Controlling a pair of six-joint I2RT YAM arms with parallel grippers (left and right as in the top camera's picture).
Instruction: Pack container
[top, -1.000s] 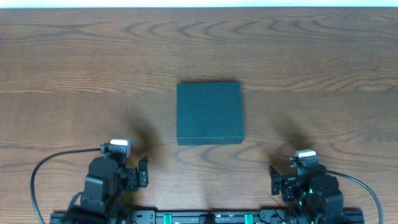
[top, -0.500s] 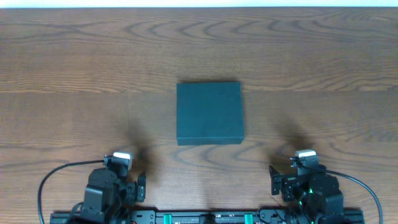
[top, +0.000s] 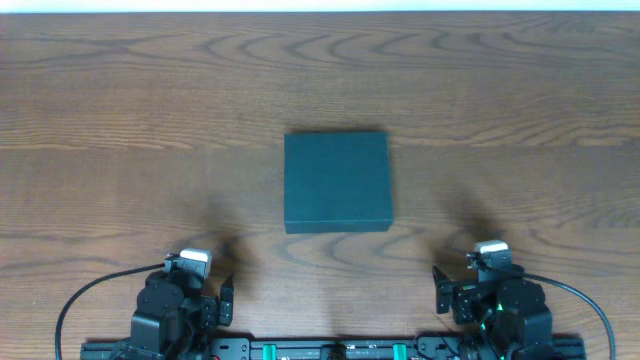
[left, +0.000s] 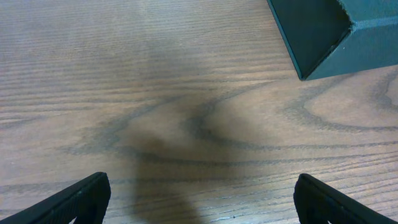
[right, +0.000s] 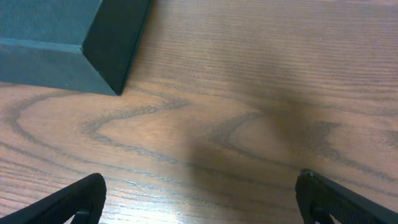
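Observation:
The container (top: 335, 182) is a dark teal-green square box, lid closed, in the middle of the wooden table. Its near left corner shows at the top right of the left wrist view (left: 329, 34), and its near right corner at the top left of the right wrist view (right: 81, 43). My left gripper (left: 199, 202) is open and empty above bare wood at the near left of the table (top: 215, 300). My right gripper (right: 199, 199) is open and empty at the near right (top: 450, 290). Both are well short of the box.
The wooden table (top: 120, 120) reaches a pale far edge at the top of the overhead view. A black rail (top: 330, 350) with the arm bases runs along the near edge. Cables (top: 90, 290) loop out from both wrists.
My left arm has drawn back toward the near edge of the table. The right arm and the container have not moved.

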